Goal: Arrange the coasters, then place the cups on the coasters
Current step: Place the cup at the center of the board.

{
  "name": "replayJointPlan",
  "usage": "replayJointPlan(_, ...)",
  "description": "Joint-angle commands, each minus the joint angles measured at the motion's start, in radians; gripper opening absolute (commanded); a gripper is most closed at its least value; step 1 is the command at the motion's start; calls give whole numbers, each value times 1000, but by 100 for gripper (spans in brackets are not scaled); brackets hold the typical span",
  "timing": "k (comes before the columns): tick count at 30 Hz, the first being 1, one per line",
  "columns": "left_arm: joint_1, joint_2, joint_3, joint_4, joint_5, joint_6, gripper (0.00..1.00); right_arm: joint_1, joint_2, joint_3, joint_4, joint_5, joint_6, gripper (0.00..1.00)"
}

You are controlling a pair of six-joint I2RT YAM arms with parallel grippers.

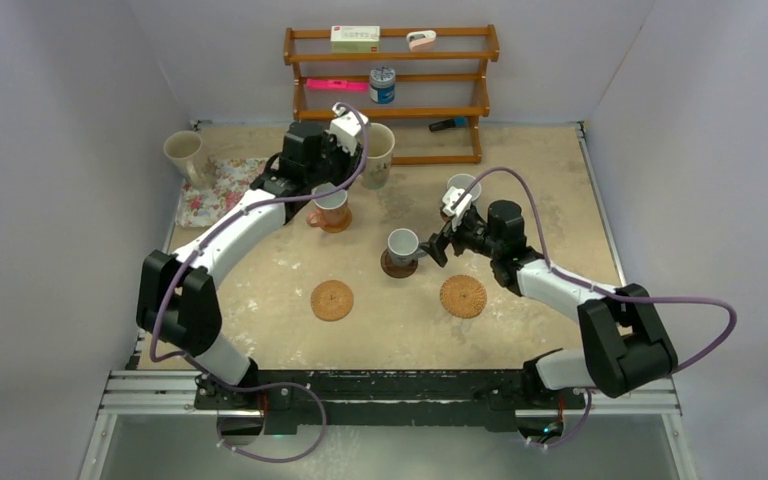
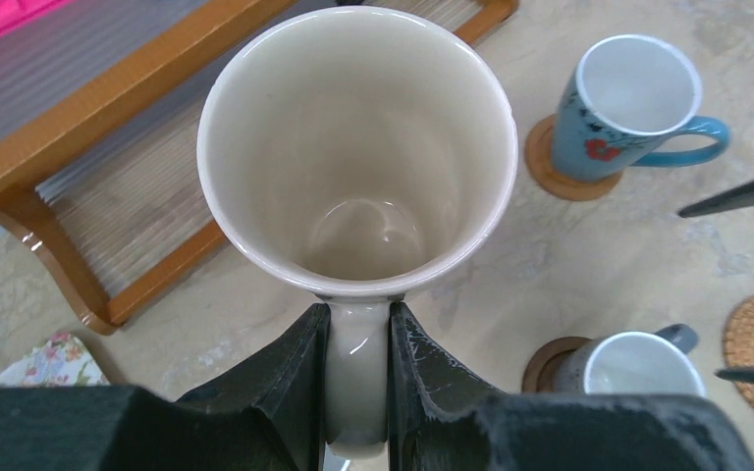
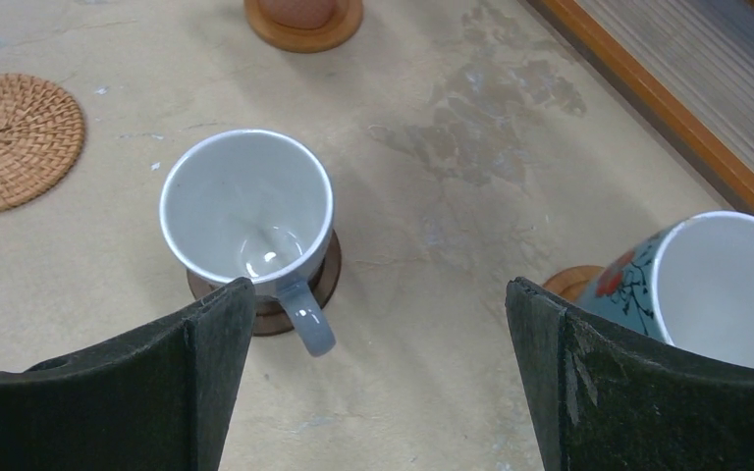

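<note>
Three cups [image 1: 401, 245] are sitting on coasters [image 2: 540, 162]; left jaws are clenching a cream cup [image 2: 358, 147], right jaws gaping near two bare woven coasters [image 1: 463, 296].

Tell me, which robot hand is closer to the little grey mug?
The right. The right gripper hangs open just beside the handle of the grey mug. The left gripper is farther away, shut on the handle of a tall cream mug.

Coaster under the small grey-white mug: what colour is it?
Dark brown coaster beneath the grey-white mug; right wrist view shows it best.
</note>
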Motion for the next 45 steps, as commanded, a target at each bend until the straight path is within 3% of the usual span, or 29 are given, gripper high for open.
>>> replayJointPlan(1,-3,13,64,179,-66,16,0,2,15,39,-21,-56,-31,99)
replayJointPlan(11,-30,130,95,151,-94,1,0,2,59,94,-200,-258,-185,99)
replayJointPlan(45,-51,193,109,142,-93,-15,0,57,99,158,-400,-366,-311,98)
